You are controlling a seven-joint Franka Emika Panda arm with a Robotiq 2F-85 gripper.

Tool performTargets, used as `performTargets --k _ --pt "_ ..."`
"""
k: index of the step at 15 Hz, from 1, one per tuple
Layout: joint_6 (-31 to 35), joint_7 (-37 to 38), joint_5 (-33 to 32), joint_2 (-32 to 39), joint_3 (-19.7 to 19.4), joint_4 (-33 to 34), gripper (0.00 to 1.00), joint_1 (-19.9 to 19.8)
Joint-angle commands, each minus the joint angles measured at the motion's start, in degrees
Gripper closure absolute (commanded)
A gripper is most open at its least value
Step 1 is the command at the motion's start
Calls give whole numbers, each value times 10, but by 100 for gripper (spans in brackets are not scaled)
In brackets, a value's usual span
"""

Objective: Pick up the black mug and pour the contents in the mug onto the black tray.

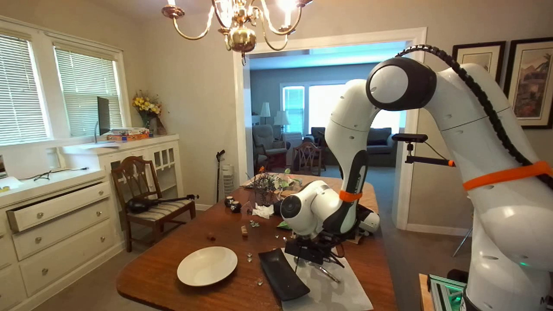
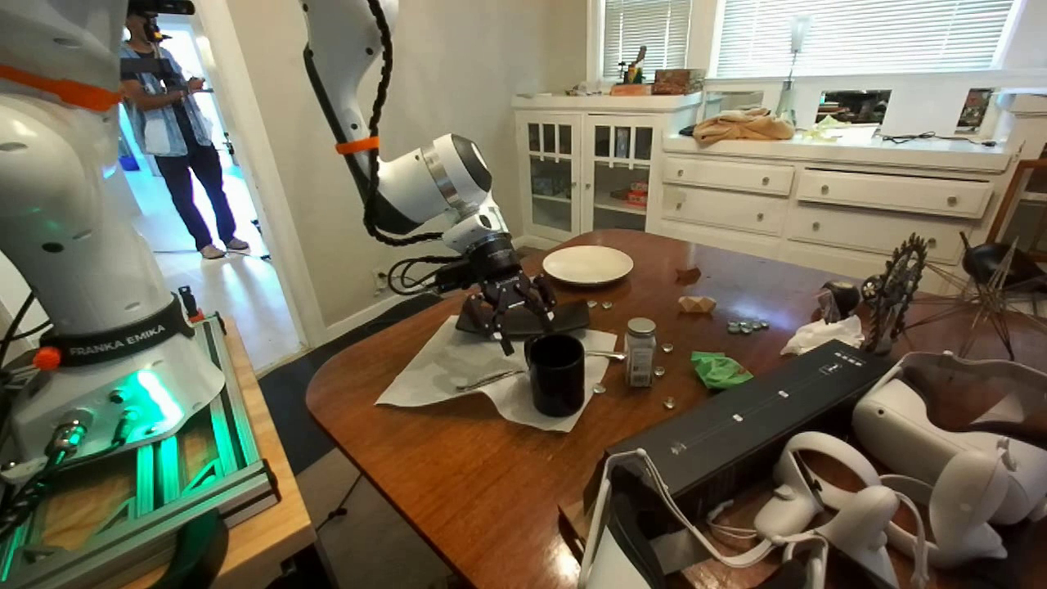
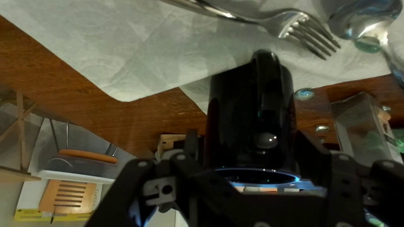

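The black mug (image 2: 558, 376) stands upright on the edge of a white paper sheet (image 2: 425, 372) in an exterior view. In the wrist view the mug (image 3: 249, 116) shows upside down, its handle toward the camera and its rim near my fingers; what it holds cannot be seen. My gripper (image 2: 528, 331) is open beside and slightly above the mug's rim. In the wrist view the fingers of my gripper (image 3: 247, 142) flank the mug, with a gap on the left. The black tray (image 1: 283, 276) lies flat on the sheet; it also shows behind the gripper (image 2: 577, 315). The arm hides the mug in an exterior view.
A fork (image 3: 284, 23) and a spoon (image 3: 366, 19) lie on the sheet near the mug. A glass jar (image 2: 640, 353) stands beside it. A white plate (image 1: 207, 266) lies beyond the tray. Glass beads, a green wrapper (image 2: 720, 370) and a long black box (image 2: 752, 409) are on the table.
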Motion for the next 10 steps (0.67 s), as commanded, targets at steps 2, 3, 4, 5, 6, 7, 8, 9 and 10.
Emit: performTargets --k 2,3,4,5,6,7,8,9,10 --pt "-9 40 -14 29 -4 20 58 5" --pt "-10 42 -13 31 -4 22 68 5" --pt "-10 44 -14 34 -4 25 75 5" --pt "-10 46 -14 35 -4 26 84 5" --pt "-9 48 -15 36 -4 28 91 5" --pt "-10 49 -16 37 -4 29 97 5" --pt "-10 52 -19 37 -4 30 100 5" --pt "-10 53 -20 37 -4 30 95 6" --pt "-11 56 -24 35 -5 31 95 6"
